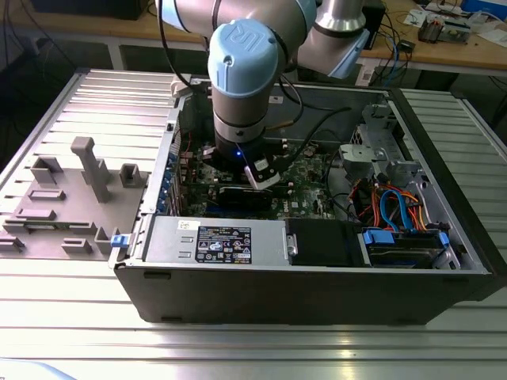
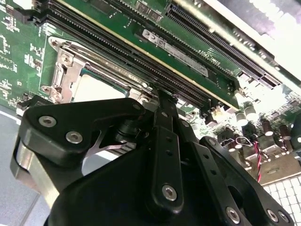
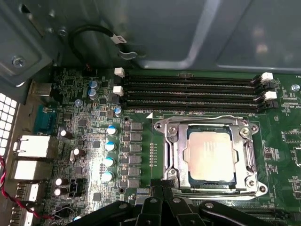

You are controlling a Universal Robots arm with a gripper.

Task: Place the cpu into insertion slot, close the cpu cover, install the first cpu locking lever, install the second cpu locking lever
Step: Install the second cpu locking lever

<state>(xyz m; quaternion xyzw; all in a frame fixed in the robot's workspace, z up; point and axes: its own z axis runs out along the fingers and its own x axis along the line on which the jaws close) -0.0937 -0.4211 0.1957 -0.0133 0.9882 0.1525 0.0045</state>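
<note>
The robot's black, bolt-studded gripper (image 3: 162,190) is lowered inside the open dark-grey computer case (image 1: 317,297), which lies on a ribbed aluminium table (image 1: 238,348), with the pale blue and silver arm (image 1: 242,71) reaching down over the green motherboard (image 3: 94,141). In the first wrist view the small flat square cpu with its silvery-grey metal top (image 3: 210,155) sits in the socket, and the thin silvery metal cpu cover frame (image 3: 176,155) lies flat around it, the chip showing through its square opening. A thin wire locking lever (image 3: 211,118) runs along the socket edge nearest the four long black memory slots (image 3: 193,92); whether it is fully latched is hard to judge from this angle. The fingertips meet in a narrow point at the socket edge farthest from the memory slots, just touching or hovering at the frame there, and the jaws appear pressed together with nothing seen between them. In the second wrist view the gripper's linkage (image 2: 162,101) covers part of the socket, with the pale chip top (image 2: 96,89) and the frame's bolted corner (image 2: 63,61) visible beyond it. In the exterior view a grey plastic fixture with upright posts (image 1: 91,170) stands on the table at the exterior view's left, right beside the case
</note>
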